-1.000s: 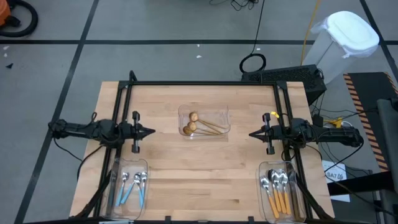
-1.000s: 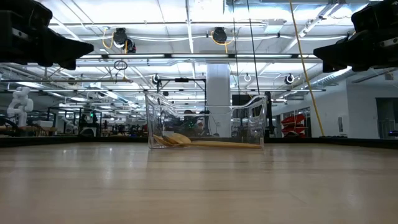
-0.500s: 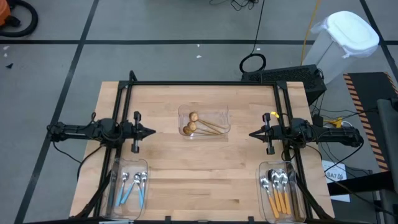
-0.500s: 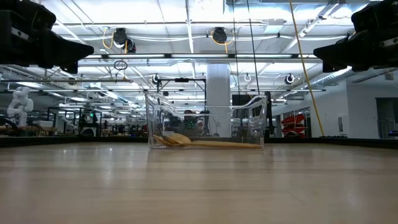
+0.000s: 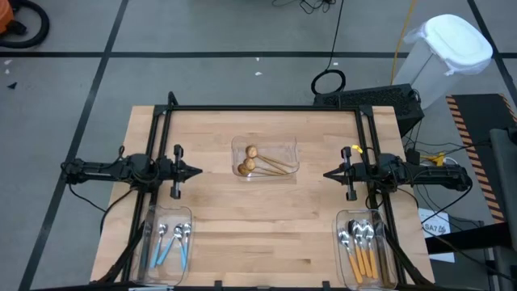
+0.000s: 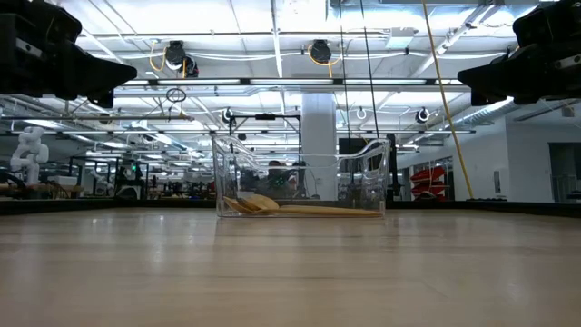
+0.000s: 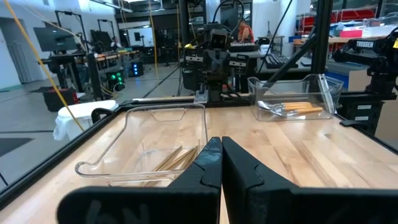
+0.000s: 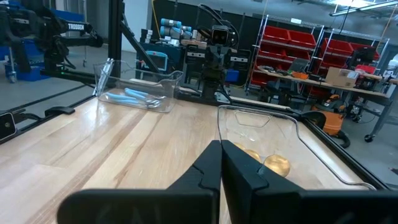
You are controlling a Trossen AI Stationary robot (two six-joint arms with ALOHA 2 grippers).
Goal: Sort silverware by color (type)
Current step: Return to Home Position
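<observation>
From above, the left gripper point(image 5: 196, 170) and the right gripper point(image 5: 327, 174) hang level over the table point(image 5: 258, 230), pointing at each other across the middle tray point(image 5: 284, 149), each well apart from it. That view does not settle how the jaws stand, but each wrist view does: both pairs of dark fingers are pressed together on nothing. The gold spoons point(image 5: 257, 164) lie in the middle tray with their bowls toward the left arm's side. The blue-handled spoons point(image 5: 170, 242) lie in the left tray point(image 5: 170, 210) at the near edge under the left arm, and the orange-handled spoons point(image 5: 361, 246) in the right tray point(image 5: 359, 213) under the right arm. The low view catches only the middle tray with gold spoons flat on its floor, and both grippers as dark shapes high at its upper corners, clear of the wood. It misses the two near trays. The left wrist view looks across the middle tray to the orange-handled spoons, the right wrist view to the blue-handled ones. Bare wood lies open on every side of the middle tray and between the near trays, and black rails run along the far and side edges
</observation>
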